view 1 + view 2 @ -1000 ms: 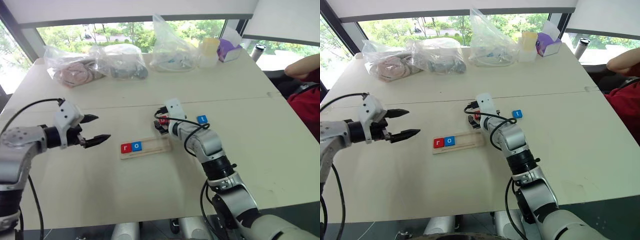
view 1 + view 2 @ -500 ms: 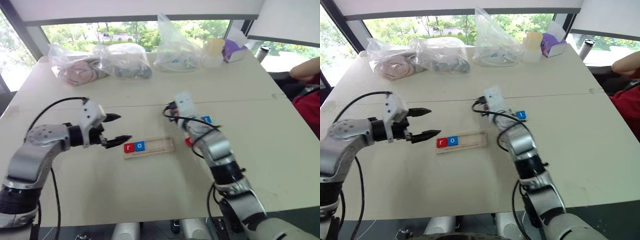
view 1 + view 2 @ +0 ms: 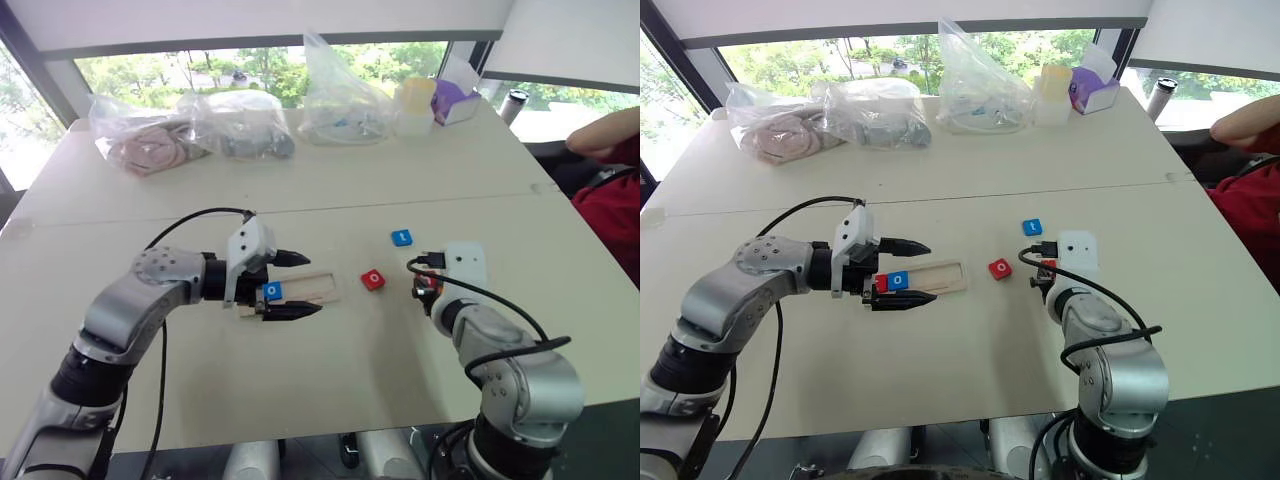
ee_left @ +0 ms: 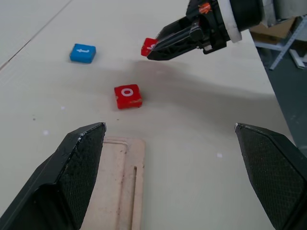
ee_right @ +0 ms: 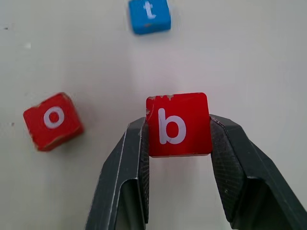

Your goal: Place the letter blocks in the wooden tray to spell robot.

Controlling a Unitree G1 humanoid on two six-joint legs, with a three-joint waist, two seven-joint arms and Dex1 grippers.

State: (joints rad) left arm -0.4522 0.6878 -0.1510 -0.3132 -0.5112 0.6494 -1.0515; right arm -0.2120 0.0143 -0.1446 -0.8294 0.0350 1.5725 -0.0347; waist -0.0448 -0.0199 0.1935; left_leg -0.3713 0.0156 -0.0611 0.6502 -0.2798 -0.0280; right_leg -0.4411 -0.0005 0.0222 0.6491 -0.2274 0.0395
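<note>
The wooden tray (image 3: pixel 315 289) lies mid-table with a red r block (image 3: pixel 880 284) and a blue o block (image 3: pixel 272 291) at its left end. Above that end hovers my left gripper (image 3: pixel 300 284), open, with one finger on each side of the tray and nothing between them. A loose red o block (image 3: pixel 373 280) lies on the table right of the tray. A blue t block (image 3: pixel 401 238) sits farther back. My right gripper (image 5: pixel 178 127) is shut on a red b block (image 5: pixel 178 124), held above the table to the right of the loose o.
Several clear plastic bags (image 3: pixel 240 125) with things inside line the far side of the table, beside a pale cup (image 3: pixel 416 100) and a purple box (image 3: pixel 455 100). A person's arm and red sleeve (image 3: pixel 610 190) are at the right edge.
My right gripper has shut on the red b block and drawn back to the right with it. The left gripper swung right, from left of the tray to over its left end.
</note>
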